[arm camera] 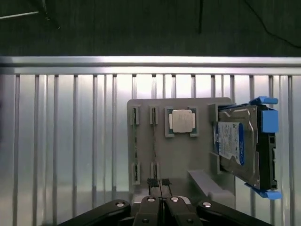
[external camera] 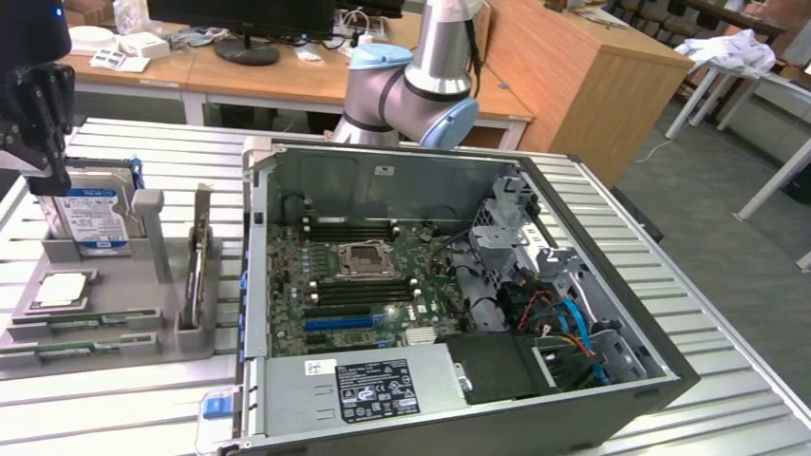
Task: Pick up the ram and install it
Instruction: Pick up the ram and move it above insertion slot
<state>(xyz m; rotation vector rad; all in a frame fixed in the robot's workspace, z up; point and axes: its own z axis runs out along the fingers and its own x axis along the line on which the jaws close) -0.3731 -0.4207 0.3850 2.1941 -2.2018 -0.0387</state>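
jaws of the gripper [arm camera: 160,183] shut, empty, above the ram [arm camera: 154,143] in its holder [arm camera: 188,155].

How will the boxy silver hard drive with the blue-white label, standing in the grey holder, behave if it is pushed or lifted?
The silver hard drive looks metal-cased, so probably stiff and heavy for its size. It stands on edge in the grey holder, so a push may tip it. Its blue side rails could offer grip.

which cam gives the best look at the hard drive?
Wrist view: the hard drive shows whole, with its label and blue side rails clear. The exterior view shows the hard drive upright in the grey tray, its upper corner behind the end effector.
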